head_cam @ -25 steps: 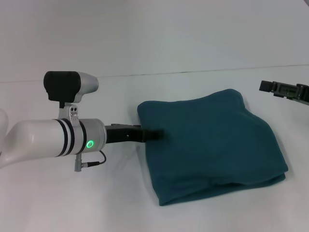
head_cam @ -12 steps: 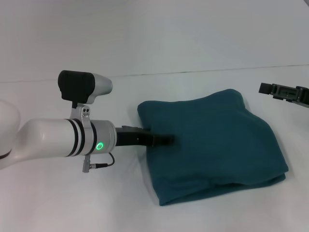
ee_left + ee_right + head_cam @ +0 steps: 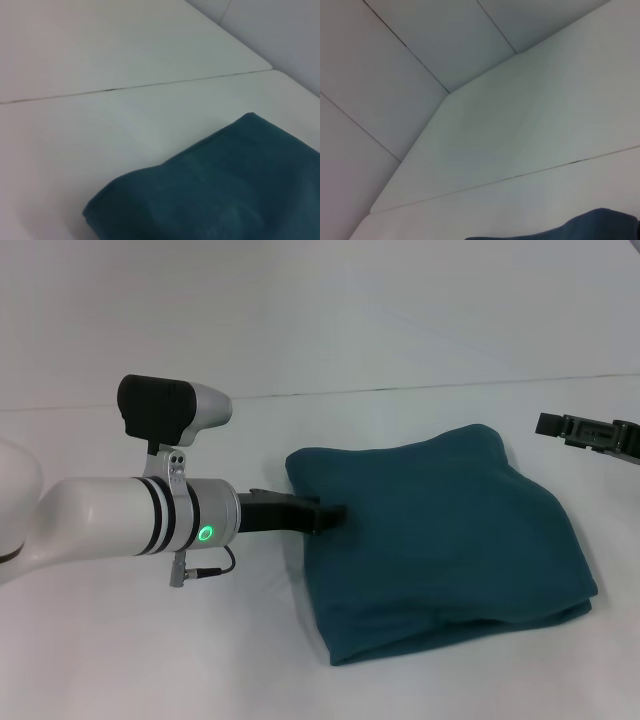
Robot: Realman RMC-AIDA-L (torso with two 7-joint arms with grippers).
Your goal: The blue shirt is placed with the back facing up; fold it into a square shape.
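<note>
The blue shirt point(image 3: 440, 540) is seen folded into a rough, thick square, lying flat on the white counter point(image 3: 420, 340) a little toward four o'clock of the head view's middle. Plain teal cloth is shown on top; no lettering is visible. Stacked layers are exposed along its near edge, at about five o'clock, and the folded corners are rounded rather than crisp.

The left claw point(image 3: 330, 515) is found at the shirt's nine o'clock edge, its dark tip touching or just overlapping the cloth there. Whether its fingers are apart or together cannot be told, since only a dark end is presented against the fabric. The white left forearm, with a lit green ring, is extended in from nine o'clock, with the black-capped wrist camera housing carried above it.

In the left wrist view, a rounded folded corner of the shirt point(image 3: 210, 190) is shown close by on the counter, with a thin seam in the counter surface running beyond it.

The right claw point(image 3: 590, 432) is held at about three o'clock, apart from the shirt and beyond its far corner; only a dark piece of it is shown at the frame's edge, so its opening cannot be judged. In the right wrist view, only a sliver of the shirt point(image 3: 590, 227) is caught, below a broad stretch of counter.
</note>
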